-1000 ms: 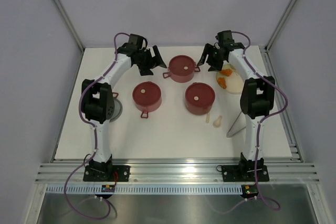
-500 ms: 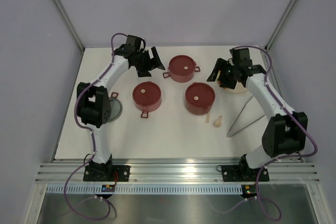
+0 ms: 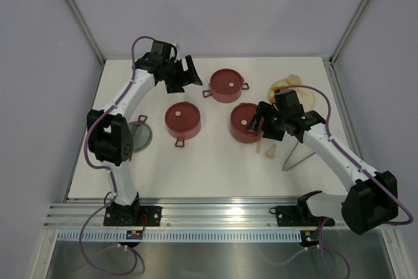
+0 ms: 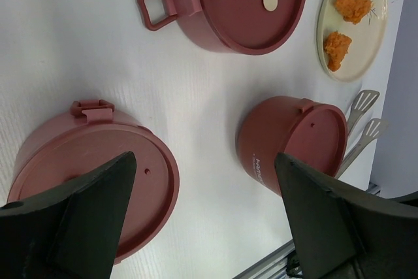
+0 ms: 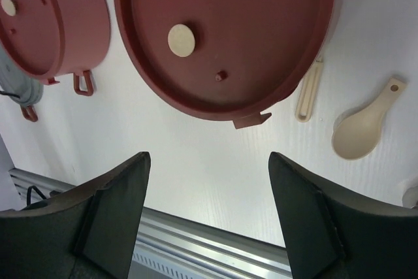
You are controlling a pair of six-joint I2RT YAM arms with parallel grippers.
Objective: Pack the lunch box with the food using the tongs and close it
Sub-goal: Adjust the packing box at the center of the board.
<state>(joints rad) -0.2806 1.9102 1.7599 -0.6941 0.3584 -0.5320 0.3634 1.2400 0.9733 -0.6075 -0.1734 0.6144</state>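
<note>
The lunch box stands as three separate dark-red bowls, each with a disc lid on: one at the back (image 3: 226, 85), one left of centre (image 3: 182, 120), one right of centre (image 3: 247, 122). My right gripper (image 3: 264, 124) hovers open at the right bowl's (image 5: 225, 37) near edge, holding nothing. My left gripper (image 3: 186, 75) hangs open at the back left, above the table between the bowls (image 4: 91, 174). Orange food (image 4: 353, 8) lies on the cream plate (image 4: 326, 4). The silver tongs (image 3: 295, 155) lie right of the bowls, under the right arm.
A grey lid (image 3: 140, 136) lies at the left by the left arm. A cream spoon (image 5: 366, 129) and a small cream stick (image 5: 308, 89) lie just in front of the right bowl. The metal table rail (image 5: 215, 246) runs along the front edge, well in front of the right gripper.
The right arm has swung from the plate at the back right down to the right bowl, uncovering the plate, and its jaws opened a little wider. The left arm shifted slightly left.
</note>
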